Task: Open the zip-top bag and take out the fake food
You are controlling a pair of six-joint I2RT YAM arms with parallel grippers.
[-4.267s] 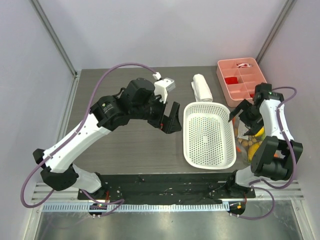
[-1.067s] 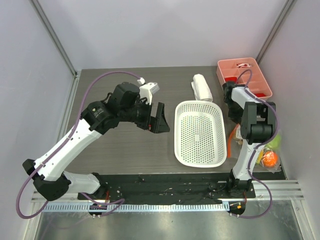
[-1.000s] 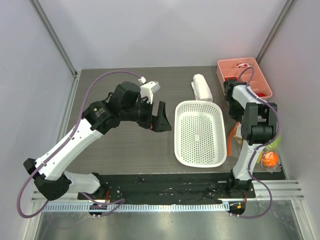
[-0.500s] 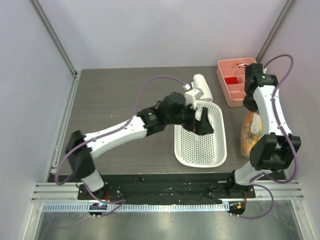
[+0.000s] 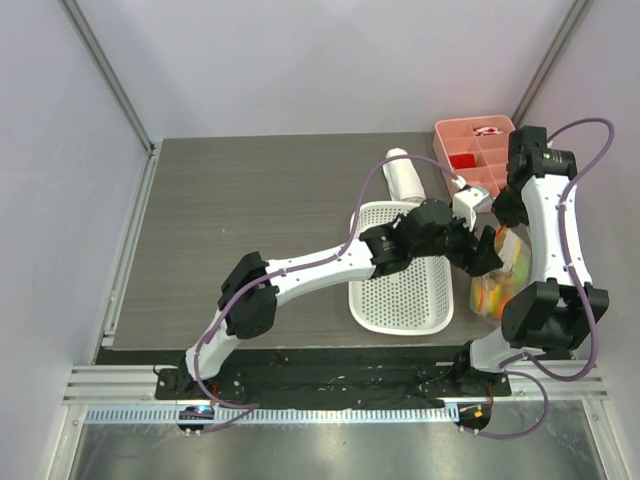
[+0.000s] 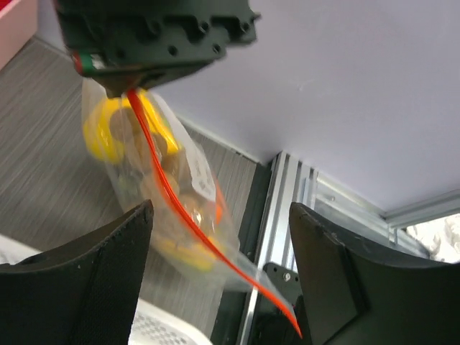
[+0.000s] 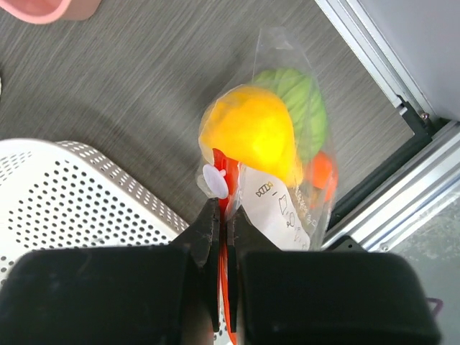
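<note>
Now pinches the clear, crinkly zip-top bag (image 7: 287, 194) by its orange-red strip with the right gripper (image 7: 223, 215), wrist pointing down, glossy rounded fake food (image 7: 251, 133) bulging inside, just right of the perforated white basket (image 5: 400, 300). Reaches the left gripper (image 6: 221, 208) across the basket, jaws apart.

The left arm (image 5: 310, 270) stretches from the near left across the far half of the basket (image 5: 395, 328). Its end effector (image 5: 488, 255) is against the left side of the bag (image 5: 495, 285); whether they touch cannot be told from above. The bag hangs just off the basket's right rim, its top at the right end effector (image 5: 506, 218), with yellow and orange fruit (image 5: 492, 296) inside. The right arm (image 5: 550, 225) arches over it. A pink tray (image 5: 440, 155) sits at the bench's (image 5: 250, 210) far right corner, and a white roll (image 5: 404, 177) lies beyond the basket.
</note>
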